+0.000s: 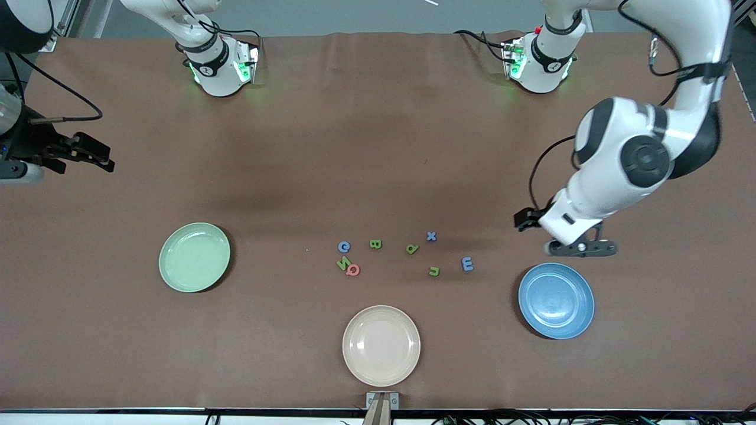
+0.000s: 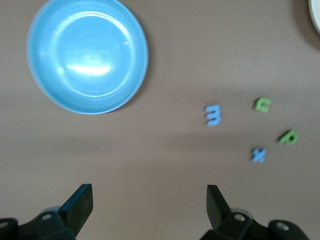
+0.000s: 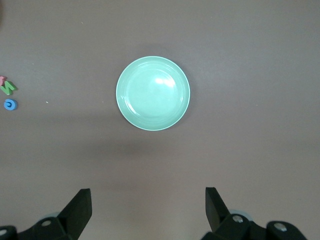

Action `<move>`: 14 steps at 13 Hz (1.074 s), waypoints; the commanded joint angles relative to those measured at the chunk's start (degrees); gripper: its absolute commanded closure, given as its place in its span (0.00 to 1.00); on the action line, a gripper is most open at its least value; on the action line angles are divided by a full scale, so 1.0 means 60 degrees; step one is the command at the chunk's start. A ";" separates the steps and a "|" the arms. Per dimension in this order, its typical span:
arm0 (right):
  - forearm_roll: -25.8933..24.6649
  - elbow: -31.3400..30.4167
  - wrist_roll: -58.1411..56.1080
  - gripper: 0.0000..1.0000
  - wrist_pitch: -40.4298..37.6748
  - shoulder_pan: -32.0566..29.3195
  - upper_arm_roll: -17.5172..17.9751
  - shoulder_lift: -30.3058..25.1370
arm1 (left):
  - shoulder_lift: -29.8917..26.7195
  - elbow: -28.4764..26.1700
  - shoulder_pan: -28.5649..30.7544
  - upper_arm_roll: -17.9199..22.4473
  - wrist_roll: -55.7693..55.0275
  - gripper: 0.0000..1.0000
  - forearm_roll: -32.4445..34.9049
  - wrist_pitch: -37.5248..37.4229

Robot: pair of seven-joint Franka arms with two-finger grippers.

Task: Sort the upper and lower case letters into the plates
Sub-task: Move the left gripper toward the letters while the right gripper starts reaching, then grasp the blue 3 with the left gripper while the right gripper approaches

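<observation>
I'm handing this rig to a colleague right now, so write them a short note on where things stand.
Left gripper: open, holding nothing, over the brown table beside the medium blue round plate.
Right gripper: open, holding nothing, moving high over the right arm's end of the table.
Pale mint green round plate: holds nothing.
Blue plate: holds nothing.
The eight small chunky letters lie loose on the table between the two plates, farther from the front camera than the cream-beige plate.
Done: nothing sorted.
Left: all eight letters.
</observation>
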 commanded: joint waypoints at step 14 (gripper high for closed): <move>0.0821 -0.0129 0.5993 0.00 0.4829 0.4852 0.0056 0.4547 | 0.3644 0.0669 -0.1163 0.0043 -0.2897 0.39 0.1422 0.3812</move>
